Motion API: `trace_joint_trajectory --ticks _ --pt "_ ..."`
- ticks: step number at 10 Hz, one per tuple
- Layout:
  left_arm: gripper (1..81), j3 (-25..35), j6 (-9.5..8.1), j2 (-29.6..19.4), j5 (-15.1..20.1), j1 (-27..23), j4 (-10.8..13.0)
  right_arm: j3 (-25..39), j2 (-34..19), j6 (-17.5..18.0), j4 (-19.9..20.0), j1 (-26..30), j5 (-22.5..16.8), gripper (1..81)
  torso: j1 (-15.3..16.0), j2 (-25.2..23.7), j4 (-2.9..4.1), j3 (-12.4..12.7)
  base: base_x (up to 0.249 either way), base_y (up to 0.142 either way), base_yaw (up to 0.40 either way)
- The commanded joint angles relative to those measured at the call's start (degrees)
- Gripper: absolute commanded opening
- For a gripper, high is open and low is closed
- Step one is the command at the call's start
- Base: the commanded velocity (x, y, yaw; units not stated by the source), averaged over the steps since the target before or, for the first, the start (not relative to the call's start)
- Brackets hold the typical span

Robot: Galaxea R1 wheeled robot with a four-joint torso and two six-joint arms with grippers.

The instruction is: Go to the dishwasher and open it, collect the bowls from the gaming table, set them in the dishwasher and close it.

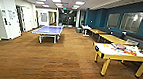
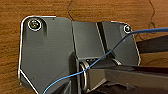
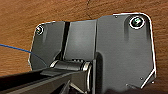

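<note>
The dishwasher and the bowls are out of view. In the head view I look down a long room with brown carpet. In the left wrist view the robot's dark plate hangs over brown carpet, with a blue cable crossing it. In the right wrist view the dark plate also hangs above carpet.
A blue ping-pong table stands ahead, left of centre. At the near right is a yellow-legged table with a white top and colourful things on it. More yellow tables line the blue right wall. A white wall unit stands at the left.
</note>
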Motion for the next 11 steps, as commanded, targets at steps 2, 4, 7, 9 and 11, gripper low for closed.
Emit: trace_joint_trajectory --ticks 2,4,7,9,11 --pt "81.1 0.2 0.31 0.2 2.7 -2.8 -0.1 0.4 0.2 -0.2 0.0 3.0 -2.9 81.1 0.0 0.0 0.00 0.0 0.181 0.000 0.000" --pt "81.1 0.2 0.31 0.2 2.7 -2.7 -0.1 0.4 0.2 -0.2 0.0 2.9 -2.9 81.1 0.0 0.0 0.00 0.0 0.183 0.000 0.000" --pt "81.1 0.2 0.31 0.2 2.7 -2.8 -0.1 0.4 0.2 -0.2 0.0 2.8 -2.9 81.1 0.0 0.0 0.00 0.0 0.183 0.000 0.000" --pt "81.1 0.2 0.31 0.2 2.7 -2.8 -0.2 0.4 0.2 -0.2 0.0 2.8 -2.8 81.1 0.0 0.0 0.00 0.0 0.183 0.000 0.000" --pt "81.1 0.2 0.31 0.4 2.7 -2.8 -0.1 0.4 0.2 -0.2 0.0 2.8 -2.8 81.1 0.0 0.0 0.00 0.0 0.183 0.000 0.000"
